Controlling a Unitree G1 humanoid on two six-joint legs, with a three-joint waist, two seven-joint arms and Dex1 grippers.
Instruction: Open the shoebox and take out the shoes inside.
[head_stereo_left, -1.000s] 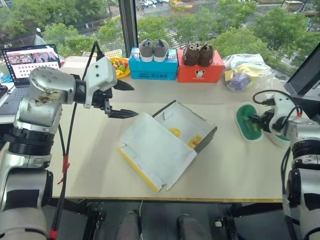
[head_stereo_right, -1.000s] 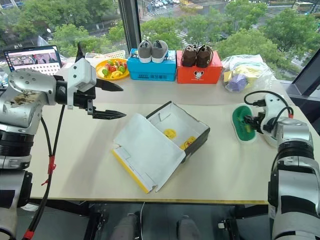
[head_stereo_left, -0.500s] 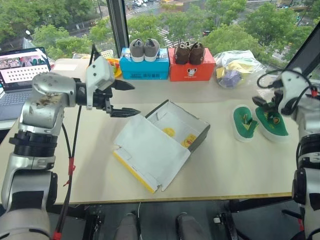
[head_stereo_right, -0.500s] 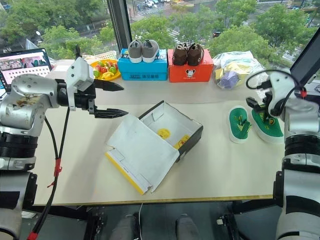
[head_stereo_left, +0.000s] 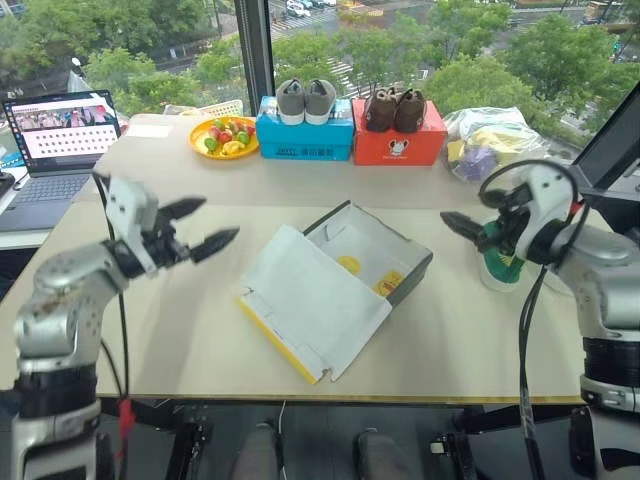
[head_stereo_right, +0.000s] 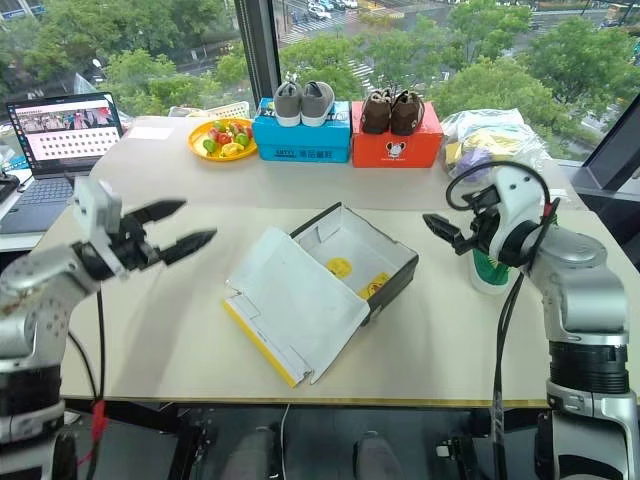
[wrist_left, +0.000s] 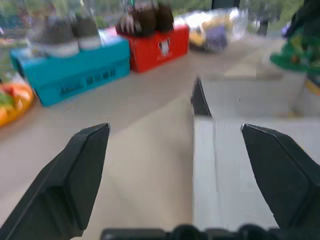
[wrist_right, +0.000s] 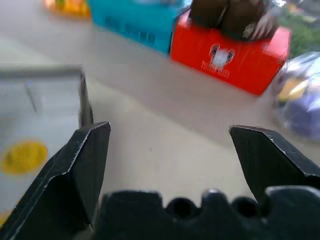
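The shoebox lies open in the middle of the table. Its white-lined lid is folded down toward the front edge, and a yellow mark shows on the white inside. The green shoes rest on the table to the right of the box, mostly hidden behind my right hand. My left gripper hovers open, left of the lid, with nothing in it. My right gripper is open and empty between the box and the shoes, above the table. The left wrist view looks past open fingers at the box wall.
Along the back edge stand a blue box carrying grey shoes, a red box carrying brown shoes, a yellow fruit plate and a plastic bag. A laptop is at the far left.
My left arm has dropped and drawn back to the left, away from the box. My right gripper has left the green shoes and swung left toward the box.
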